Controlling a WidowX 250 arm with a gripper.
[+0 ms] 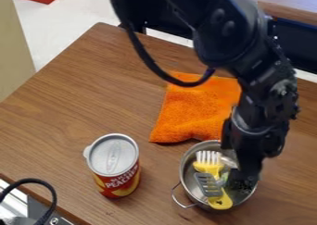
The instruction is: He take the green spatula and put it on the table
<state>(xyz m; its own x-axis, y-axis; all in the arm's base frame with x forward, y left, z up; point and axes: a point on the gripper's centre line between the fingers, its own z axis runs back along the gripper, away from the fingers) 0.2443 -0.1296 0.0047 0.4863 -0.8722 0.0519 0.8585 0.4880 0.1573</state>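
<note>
- Brown wood table point(80, 113), pale floor point(74, 15) beyond its far edge.
- Likely green spatula point(208, 184): its grey-looking slotted head lies in the pot point(183, 169), across the yellow brush point(212, 167). A little green shows beside the gripper point(244, 179); I cannot tell if it is the handle.
- Gripper hangs down at the pot's right side. I cannot tell how wide it stands or whether it has hold of anything.
- Main risk, I judge: the brush coming up too, since the two overlap.
- Closing on the wrong part could leave the spatula behind, because the pieces are crowded.
- Slotted head could catch the rim if lifted low or tilted, and drag the pot.
- Sideways travel too soon could knock the can point(113, 168), upright on the table left of the pot in view.
- Orange cloth point(195, 109) lies just behind the pot; setting down there would miss bare table.
- Pot's wall and its loop handle point(176, 198) stand in the way of a low exit.
</note>
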